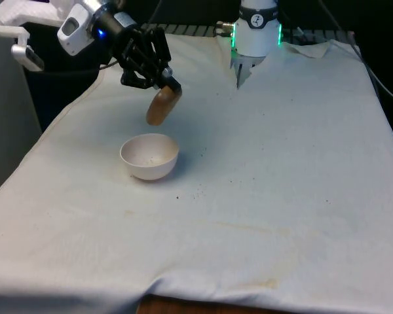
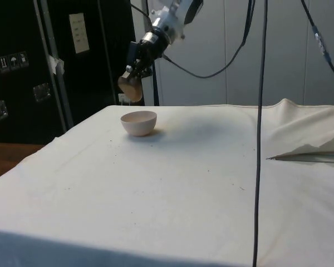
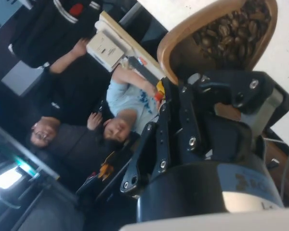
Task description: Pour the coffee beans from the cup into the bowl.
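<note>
A tan cup (image 1: pixel 162 106) hangs tilted above the white bowl (image 1: pixel 149 156), its mouth tipped down towards the bowl. My gripper (image 1: pixel 168 86) is shut on the cup's rim. Seen from the side, the cup (image 2: pixel 131 89) is a little above and behind the bowl (image 2: pixel 138 122), held by the gripper (image 2: pixel 132 73). From the wrist, the cup (image 3: pixel 183 38) is still packed with dark coffee beans (image 3: pixel 231 31). A few specks lie in the bowl's bottom.
Loose crumbs (image 1: pixel 198 191) dot the white cloth (image 1: pixel 262 196) just in front of the bowl. Two people (image 3: pixel 111 125) show beyond the table in the wrist view. A hanging black cable (image 2: pixel 261 111) crosses the side view.
</note>
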You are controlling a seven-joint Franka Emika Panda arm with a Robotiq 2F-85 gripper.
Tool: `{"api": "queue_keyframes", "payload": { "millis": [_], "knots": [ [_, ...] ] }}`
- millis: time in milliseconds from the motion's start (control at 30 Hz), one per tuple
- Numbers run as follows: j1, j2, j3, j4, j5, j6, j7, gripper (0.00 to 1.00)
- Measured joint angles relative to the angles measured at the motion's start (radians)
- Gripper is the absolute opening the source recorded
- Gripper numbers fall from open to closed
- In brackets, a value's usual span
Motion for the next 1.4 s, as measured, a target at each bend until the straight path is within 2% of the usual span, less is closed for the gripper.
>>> {"api": "queue_keyframes", "payload": {
  "millis": [133, 200, 300, 533, 833, 1400],
  "knots": [
    [-0.003, 0.017, -0.014, 0.009, 0.022, -0.029, -0.006, 0.0],
    [-0.005, 0.036, -0.03, 0.021, 0.042, -0.061, -0.009, 0.0],
    [-0.006, 0.043, -0.036, 0.027, 0.049, -0.071, -0.009, 0.0],
    [-0.011, 0.088, -0.075, 0.065, 0.1, -0.14, -0.005, 0.0],
    [-0.018, 0.118, -0.102, 0.091, 0.151, -0.19, 0.01, 0.0],
    [-0.031, 0.166, -0.13, 0.121, 0.263, -0.294, 0.035, 0.0]
  ]
}}
